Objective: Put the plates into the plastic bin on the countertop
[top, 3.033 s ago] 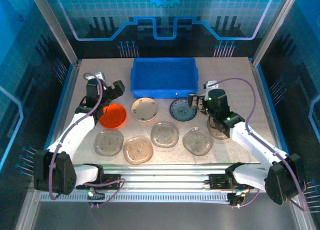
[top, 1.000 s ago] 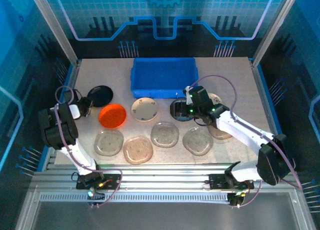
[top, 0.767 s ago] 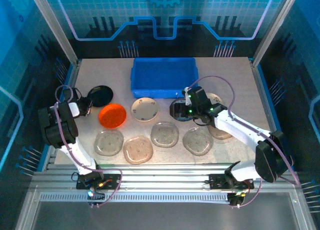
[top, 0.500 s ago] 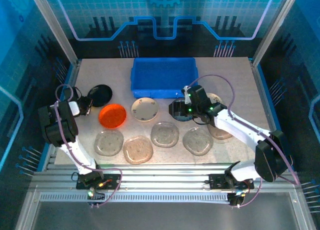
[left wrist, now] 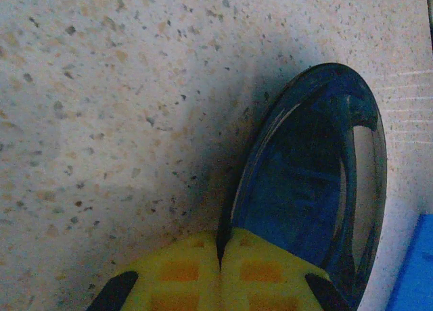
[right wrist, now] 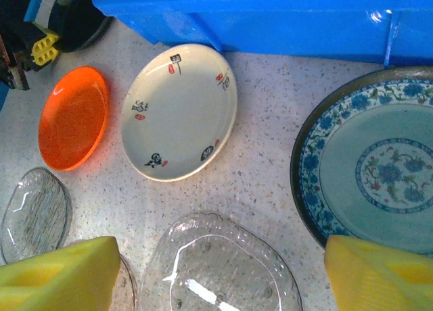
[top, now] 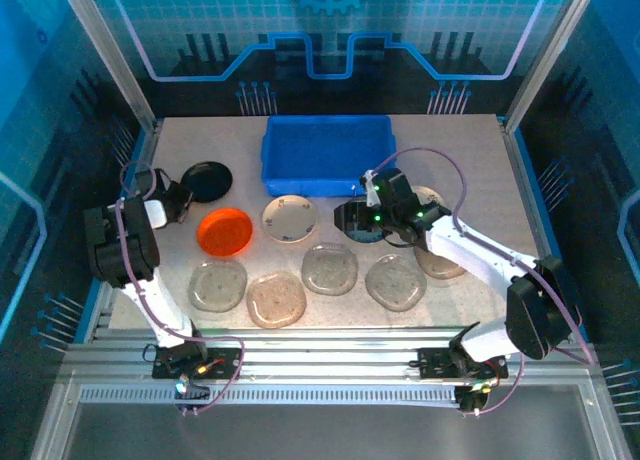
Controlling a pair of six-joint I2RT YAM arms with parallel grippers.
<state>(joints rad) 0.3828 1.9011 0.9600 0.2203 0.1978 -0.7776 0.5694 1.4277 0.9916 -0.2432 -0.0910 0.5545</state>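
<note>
- The left pincer [left wrist: 220, 260] is pressed together on the rim of the black plate [left wrist: 304, 189]. Its yellow pads [left wrist: 179, 274] meet at the bottom of the left wrist view with the thin edge caught between them.
- In the top view, the black plate [top: 207, 182] sits at the upper left of the tabletop [top: 460, 150], left of the plastic bin [top: 325, 152] and apart from it. A dark shadow under the plate suggests the pinched side is tipped up, though I cannot confirm that.
- The plate looks stiff, glossy and probably slippery. Held by one edge only, it could swing or slide out, so a deep bite on the rim and a slow carry seem wise.
- The right pincer [right wrist: 218, 274] is spread wide and pinches nothing. Its fingers show at the lower corners of the right wrist view.
- At the right of that frame the blue-patterned plate [right wrist: 379, 169] lies flat, close to the bin's front wall. Its raised rim looks like the place to take hold.
- Farther out are the cream plate [right wrist: 179, 111] at centre and the orange plate [right wrist: 73, 117] at left.
- The glass plates [top: 330, 268] lie in a row across the lower tabletop. They are likely the most fragile and the slickest.
- The bin looks empty, so I judge the task barely begun.
</note>
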